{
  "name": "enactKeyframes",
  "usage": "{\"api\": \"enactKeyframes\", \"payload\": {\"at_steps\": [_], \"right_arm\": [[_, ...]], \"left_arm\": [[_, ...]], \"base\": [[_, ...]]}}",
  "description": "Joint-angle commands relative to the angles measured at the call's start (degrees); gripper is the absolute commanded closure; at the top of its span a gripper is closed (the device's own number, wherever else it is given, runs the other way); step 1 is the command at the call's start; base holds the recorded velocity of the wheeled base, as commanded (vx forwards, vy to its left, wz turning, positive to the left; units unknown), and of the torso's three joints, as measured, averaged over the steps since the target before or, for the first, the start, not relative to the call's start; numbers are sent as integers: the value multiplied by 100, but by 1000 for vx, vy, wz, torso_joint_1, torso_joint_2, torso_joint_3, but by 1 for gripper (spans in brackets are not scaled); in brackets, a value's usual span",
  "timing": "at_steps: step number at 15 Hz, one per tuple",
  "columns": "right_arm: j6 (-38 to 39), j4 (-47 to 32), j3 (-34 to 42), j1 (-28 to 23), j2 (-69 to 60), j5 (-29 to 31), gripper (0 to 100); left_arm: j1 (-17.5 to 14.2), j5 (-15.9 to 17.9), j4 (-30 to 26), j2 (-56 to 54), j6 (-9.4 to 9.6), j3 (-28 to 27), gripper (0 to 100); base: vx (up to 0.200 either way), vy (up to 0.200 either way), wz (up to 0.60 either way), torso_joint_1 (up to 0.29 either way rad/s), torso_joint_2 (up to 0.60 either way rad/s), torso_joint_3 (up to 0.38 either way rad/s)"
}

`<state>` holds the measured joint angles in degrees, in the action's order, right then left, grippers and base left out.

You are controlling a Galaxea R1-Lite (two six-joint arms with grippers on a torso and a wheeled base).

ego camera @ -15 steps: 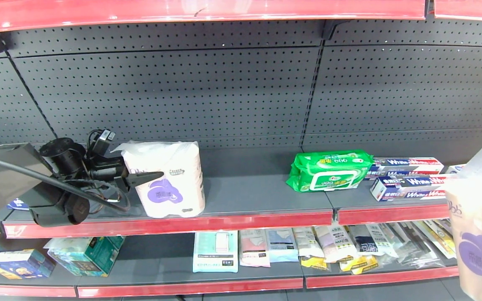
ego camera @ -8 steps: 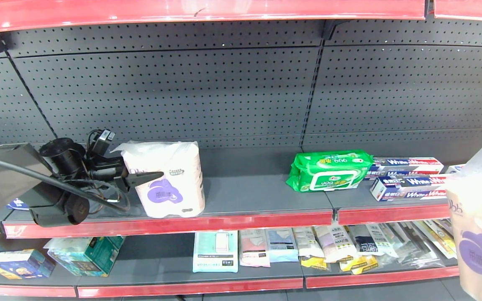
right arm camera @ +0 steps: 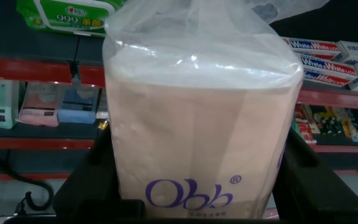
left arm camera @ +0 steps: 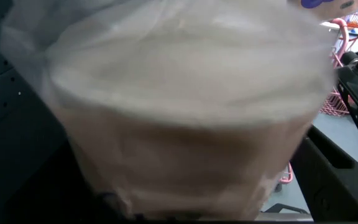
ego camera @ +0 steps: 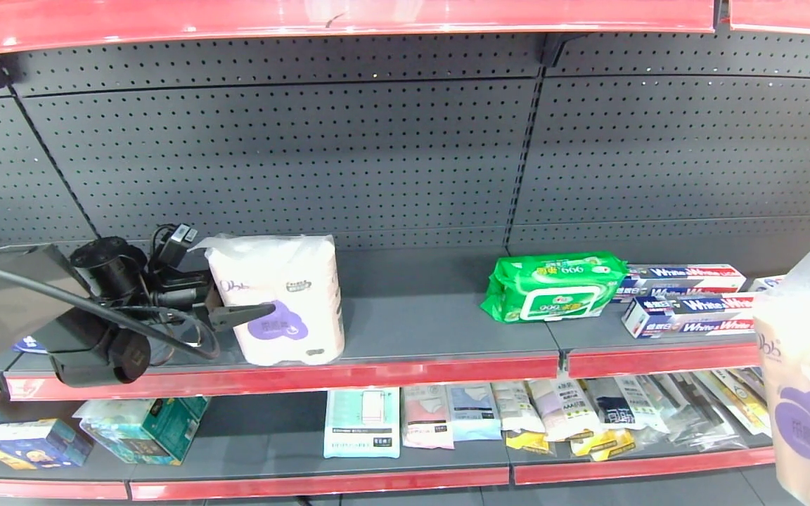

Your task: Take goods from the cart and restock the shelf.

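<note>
one pack of paper rolls (ego camera: 285, 295) stood upright on the middle shelf (ego camera: 412, 330), near its left end, so that part looked done. the left gripper (ego camera: 240, 313) was right at it, one finger across its front, but i could not tell if it was squeezing or loose. the right gripper (right arm camera: 201, 193) was clamped on a second pack (right arm camera: 197, 124), low on the right, not on the shelf yet. that one was left to place.

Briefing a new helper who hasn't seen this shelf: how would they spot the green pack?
Look at the middle shelf with the red front edge. Right of its centre, the green pack lies flat beside the long white boxes. It alone there is green.
</note>
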<state>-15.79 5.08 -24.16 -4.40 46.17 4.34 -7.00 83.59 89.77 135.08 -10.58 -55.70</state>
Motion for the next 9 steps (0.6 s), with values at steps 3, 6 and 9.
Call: {"api": "enactKeyframes", "payload": {"at_steps": [3,6,9], "right_arm": [[-3,1,-1,1,-11,-3,100],[-3,1,8,1,-20,-3,100],[-12,1,69,27,6,-12,100]], "left_arm": [[-21,-18,23,-184,12,42,0],[-100,-45,23,-360,12,59,0],[-232,-616,23,-712,21,402,0]], "base": [[0,0,0,0,0,0],[0,0,0,0,0,0],[0,0,0,0,0,0]]}}
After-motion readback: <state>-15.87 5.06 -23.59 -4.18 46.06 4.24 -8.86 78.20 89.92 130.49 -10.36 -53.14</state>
